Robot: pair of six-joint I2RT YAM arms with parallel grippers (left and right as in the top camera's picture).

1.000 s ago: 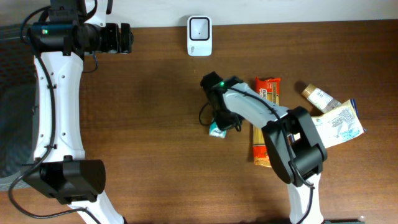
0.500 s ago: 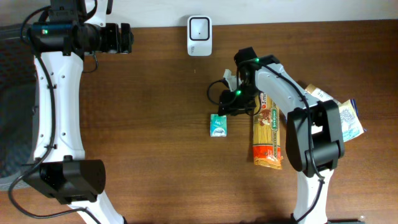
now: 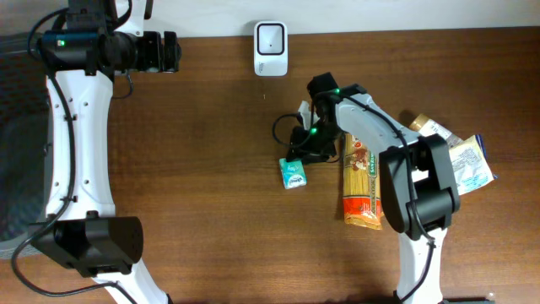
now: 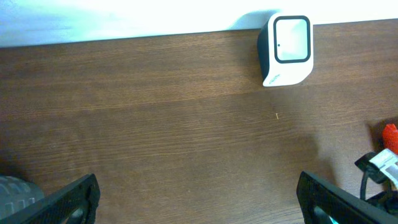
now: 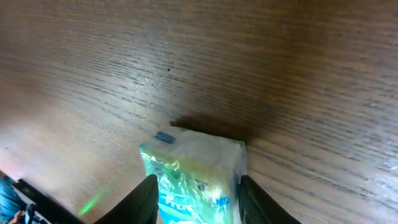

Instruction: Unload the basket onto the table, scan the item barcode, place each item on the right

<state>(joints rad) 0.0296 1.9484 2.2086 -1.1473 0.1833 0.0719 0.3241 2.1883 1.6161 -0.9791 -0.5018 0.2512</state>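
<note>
The two dark fingers (image 5: pixel 143 199) of your right gripper (image 3: pixel 308 145) stand part-spread on either side of a small green-and-white soft packet (image 5: pixel 194 163), close against its edges. Whether they are pinching it or only flanking it cannot be told from the wrist view. The packet looks to lie flat on the brown wooden table (image 3: pixel 194 186), on the arm-base side of the white box-shaped barcode scanner (image 3: pixel 271 49). It sits a little to the scanner's right and well apart from it, so nothing faces the scanner's window. Further to the scanner's right, and again on its arm-base side, a long orange packet of spaghetti (image 3: pixel 361 186) lies beside your right arm, with a few other goods beyond it. Your left gripper (image 4: pixel 199 202) hangs off to the scanner's left with its fingers spread wide and nothing between them. By my reading the task is at its pick-up step: the item is chosen and the fingers are around it, but it is not lifted. You have the whole carry to the scanner left, plus turning the barcode to the window, and no barcode shows in either view.
</note>
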